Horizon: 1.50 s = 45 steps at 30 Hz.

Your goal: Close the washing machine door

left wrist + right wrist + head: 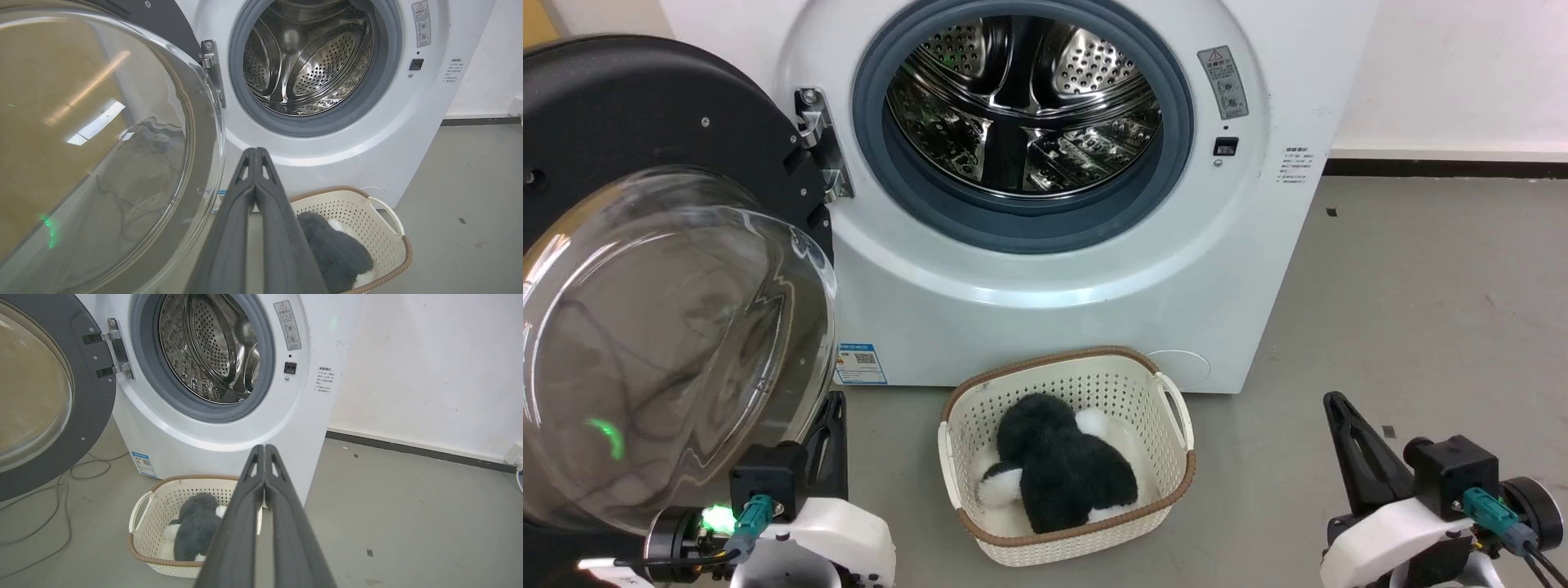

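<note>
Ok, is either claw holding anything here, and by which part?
Nothing is held. The left claw and right claw are both shut with nothing between the fingers; neither grips the washing machine door.

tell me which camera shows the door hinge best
The right wrist view. There the hinge is seen whole, both metal arms bridging the door's black rim and the washing machine. The head view shows mainly its plate on the machine. In the left wrist view the glass bowl hides its door side.
</note>
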Motion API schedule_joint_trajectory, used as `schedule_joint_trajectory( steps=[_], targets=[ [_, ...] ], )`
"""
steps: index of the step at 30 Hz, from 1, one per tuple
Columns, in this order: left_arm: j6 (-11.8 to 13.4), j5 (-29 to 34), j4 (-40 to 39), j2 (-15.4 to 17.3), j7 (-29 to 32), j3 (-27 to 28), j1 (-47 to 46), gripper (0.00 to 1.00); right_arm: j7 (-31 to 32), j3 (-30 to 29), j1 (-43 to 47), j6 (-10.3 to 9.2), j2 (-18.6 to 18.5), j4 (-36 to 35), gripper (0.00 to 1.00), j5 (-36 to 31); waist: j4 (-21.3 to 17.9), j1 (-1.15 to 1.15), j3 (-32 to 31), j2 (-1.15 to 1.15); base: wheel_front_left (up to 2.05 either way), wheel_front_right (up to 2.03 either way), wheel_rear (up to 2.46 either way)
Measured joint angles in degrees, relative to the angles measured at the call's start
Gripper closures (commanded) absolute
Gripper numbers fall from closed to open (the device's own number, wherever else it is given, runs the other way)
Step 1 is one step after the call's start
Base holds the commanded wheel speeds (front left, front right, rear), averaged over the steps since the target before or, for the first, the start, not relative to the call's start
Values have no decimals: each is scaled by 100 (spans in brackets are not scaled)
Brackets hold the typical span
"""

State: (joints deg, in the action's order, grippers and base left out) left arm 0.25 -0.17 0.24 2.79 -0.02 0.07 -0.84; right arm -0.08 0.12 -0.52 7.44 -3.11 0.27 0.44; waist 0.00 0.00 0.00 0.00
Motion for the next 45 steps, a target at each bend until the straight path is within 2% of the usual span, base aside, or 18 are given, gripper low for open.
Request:
schedule_joint_trajectory(
  steps=[8,9,21,22,23,24,45],
  targets=[
    [0,0,-1,0,0,-1,0,100,1,-1,0,0,0,0,100,0,0,0,0,0,0,0,0],
    [2,0,1,0,0,0,-1,0,0,2,-1,0,-1,2,0,2,0,0,0,0,0,0,0],
    [112,-1,15,0,-67,-60,-1,0,-70,-47,-1,0,-1,7,0,19,4,0,17,0,0,0,0],
    [130,-1,15,0,-91,-67,-1,38,-83,-55,-1,0,-1,7,0,32,5,0,19,0,0,0,0],
    [143,-1,13,0,-105,-70,-2,81,-89,-60,-1,0,-1,7,0,49,7,0,22,0,0,0,0],
    [162,-1,12,0,-110,-76,-2,100,-113,-68,-1,0,-1,7,0,56,9,0,24,0,0,0,0],
    [211,-138,-587,97,-360,179,-435,100,-363,-194,-3,0,-1,-5,0,125,286,0,118,0,0,0,0]
  ],
)
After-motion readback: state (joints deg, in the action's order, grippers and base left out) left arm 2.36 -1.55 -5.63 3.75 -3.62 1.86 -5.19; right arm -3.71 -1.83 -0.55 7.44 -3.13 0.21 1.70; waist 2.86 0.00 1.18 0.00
